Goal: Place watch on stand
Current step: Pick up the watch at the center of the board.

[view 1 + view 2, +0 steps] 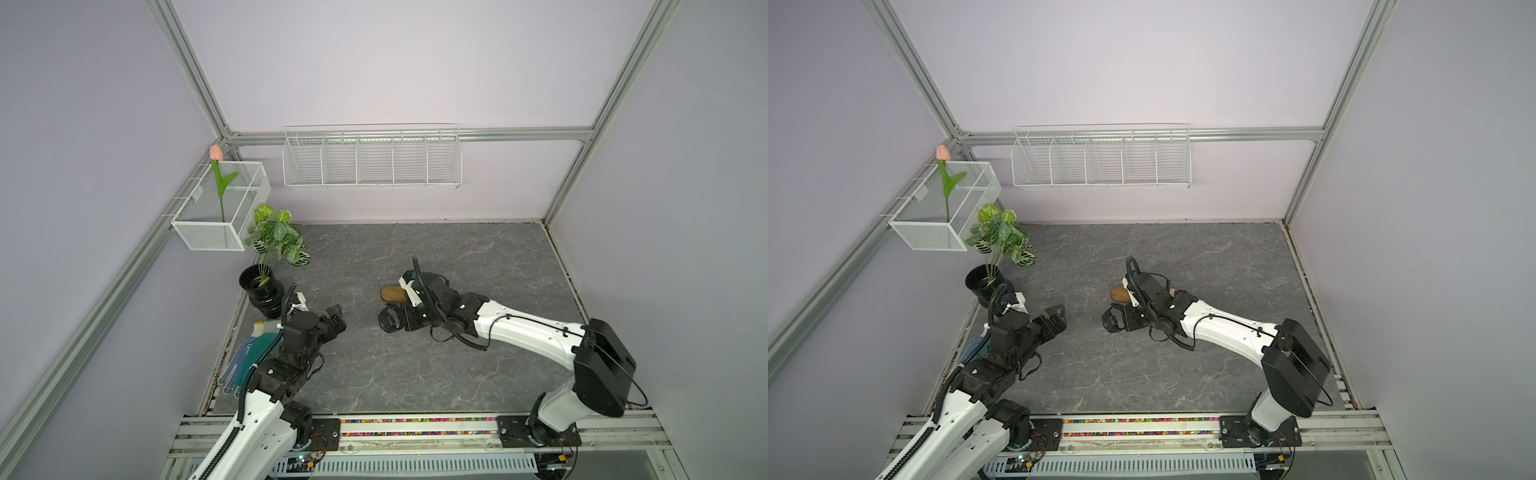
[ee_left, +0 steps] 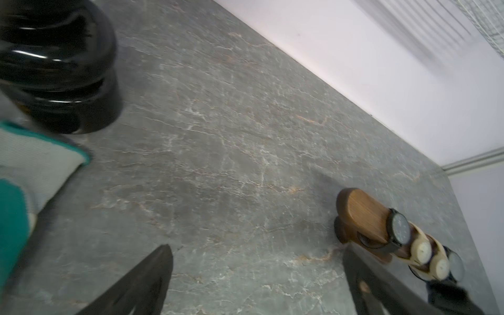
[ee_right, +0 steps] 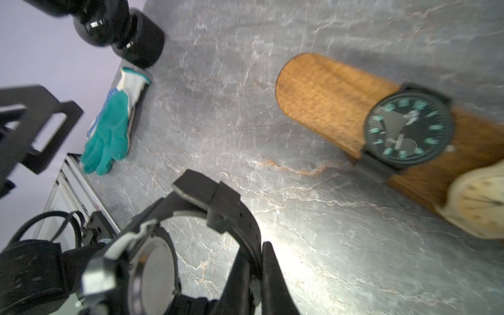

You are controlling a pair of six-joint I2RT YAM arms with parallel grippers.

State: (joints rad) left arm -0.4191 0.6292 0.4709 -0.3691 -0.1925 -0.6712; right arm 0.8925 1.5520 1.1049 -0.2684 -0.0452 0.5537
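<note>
I judge this as the end of the grasp step. The right end effector (image 3: 255,275) is narrow and clamps the strap of the black watch (image 3: 152,261), with the case hanging to one side of the fingers. In both top views the watch is just below the middle of the frame, well above the grey worktop (image 1: 478,257). It is already lifted clear. The stand (image 1: 394,294) is just above it in the frame, near but not touching, and the right arm hides most of it. The wrist cameras show that its bar already carries a dark-faced watch (image 3: 409,125) and some cream watches (image 2: 421,251) further along, while the rounded end nearest to me is bare wood. The left end effector (image 1: 334,318) is wide and holds nothing; it is moving, left of the centre, beside the black vase (image 1: 262,291), with a green glove (image 3: 111,131) lying close by. The strap seems to be buckled into a loop, so the next move, I think, is to raise the watch to the height of the bar. Then I turn the loop to face the bare end and slide it on, stopping short of the dark-faced watch. The base looks small, so a push along the bar may shift the stand.
</note>
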